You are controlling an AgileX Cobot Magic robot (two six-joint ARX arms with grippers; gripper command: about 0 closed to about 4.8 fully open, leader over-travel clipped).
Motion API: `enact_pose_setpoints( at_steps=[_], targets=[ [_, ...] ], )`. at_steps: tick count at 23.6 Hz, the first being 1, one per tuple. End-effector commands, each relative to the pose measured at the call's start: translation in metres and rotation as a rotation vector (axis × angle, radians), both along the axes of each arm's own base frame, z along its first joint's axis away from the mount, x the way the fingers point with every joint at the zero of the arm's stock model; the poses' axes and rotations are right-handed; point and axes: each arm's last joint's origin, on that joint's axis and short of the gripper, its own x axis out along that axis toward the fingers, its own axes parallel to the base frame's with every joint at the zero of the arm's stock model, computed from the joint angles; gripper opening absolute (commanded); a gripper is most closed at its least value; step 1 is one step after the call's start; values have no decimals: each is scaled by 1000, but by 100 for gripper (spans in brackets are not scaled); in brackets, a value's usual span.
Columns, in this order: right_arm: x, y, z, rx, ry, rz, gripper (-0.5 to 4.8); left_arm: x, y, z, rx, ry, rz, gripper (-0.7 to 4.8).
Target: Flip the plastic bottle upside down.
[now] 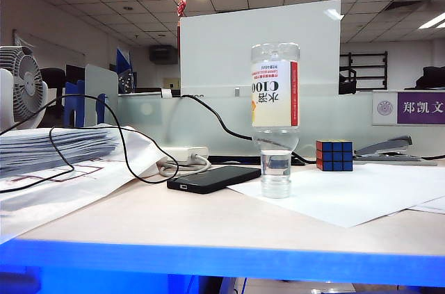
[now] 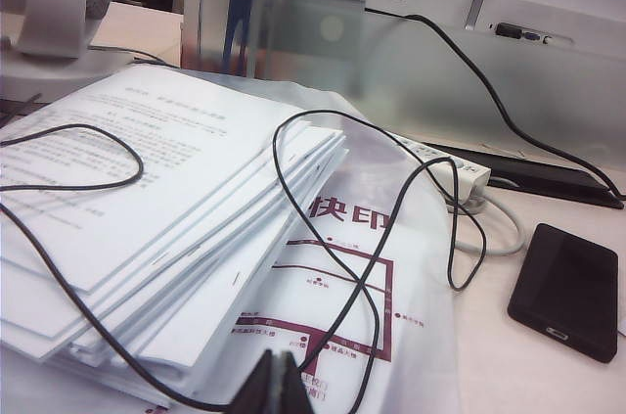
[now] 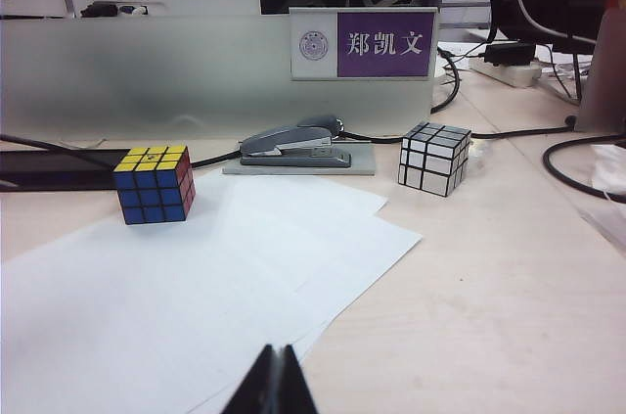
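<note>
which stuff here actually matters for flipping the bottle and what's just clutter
Part of the job:
- plastic bottle, already standing neck-down on the white paper
- left gripper and right gripper, both shut, holding nothing

Just lying about:
- Rubik's cube
- silver cube
- stapler
- black phone
- paper stack
- fan

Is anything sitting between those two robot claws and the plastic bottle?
The plastic bottle already stands neck-down on the white paper, in neither wrist view. Left gripper, shut, hangs over the paper stack and black cable; right gripper, shut, hangs over bare paper. Nothing visibly blocks either.
</note>
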Motion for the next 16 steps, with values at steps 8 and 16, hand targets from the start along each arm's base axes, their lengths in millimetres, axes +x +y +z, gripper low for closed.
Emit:
enact_pose_setpoints(
  at_steps=[8, 16],
  targets=[
    [-1, 0, -3, -25, 9, 3, -8, 0, 0, 1, -3, -12, 1, -3],
    [-2, 2, -6, -22, 41, 16, -8, 0, 0, 1, -3, -12, 1, -3]
  ],
)
